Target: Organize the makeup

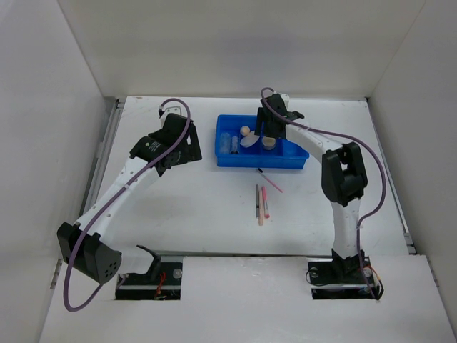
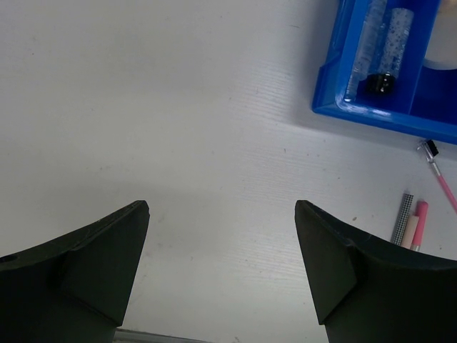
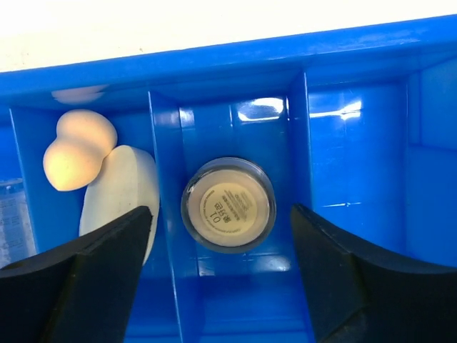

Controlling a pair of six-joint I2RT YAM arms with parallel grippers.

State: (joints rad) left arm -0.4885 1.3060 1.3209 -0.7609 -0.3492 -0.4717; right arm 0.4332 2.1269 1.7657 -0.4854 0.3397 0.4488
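The round beige compact lies in a middle compartment of the blue tray. My right gripper hangs open just above it, empty. The peach egg sponge and cream puff lie in the compartment to the left. Clear tubes and a small black cylinder lie in the tray's left compartment. Thin pencils lie on the table in front of the tray, also in the left wrist view. My left gripper is open and empty over bare table left of the tray.
A thin pink stick with a dark tip lies just in front of the tray. White walls enclose the table on three sides. The tray's right compartments hold nothing.
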